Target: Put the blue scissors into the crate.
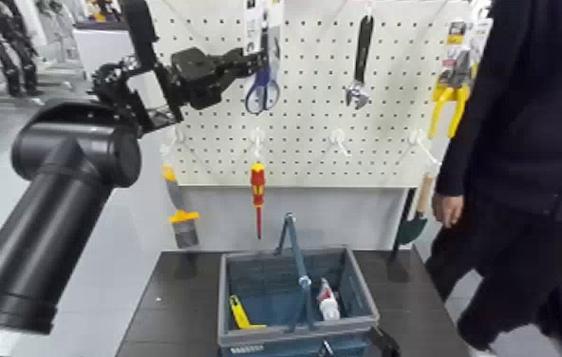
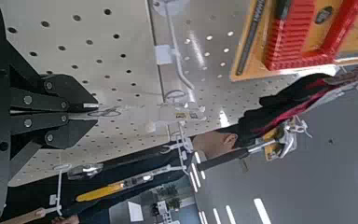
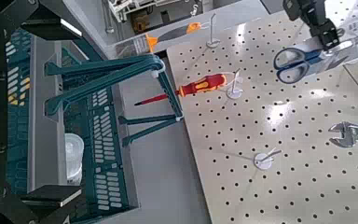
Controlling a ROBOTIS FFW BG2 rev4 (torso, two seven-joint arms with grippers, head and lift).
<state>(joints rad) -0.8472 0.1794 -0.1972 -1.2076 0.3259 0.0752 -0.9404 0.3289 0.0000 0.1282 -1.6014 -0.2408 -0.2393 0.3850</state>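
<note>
At bottom centre, the crate (image 1: 363, 283) holds a yellow item (image 1: 241, 313) and a red-and-white one (image 1: 328, 302), its small print unreadable, the right gripper (image 3: 54, 107) wide open beside it, the left gripper (image 1: 254, 63) closed on the card of the blue scissors (image 1: 263, 84), upper centre.
</note>
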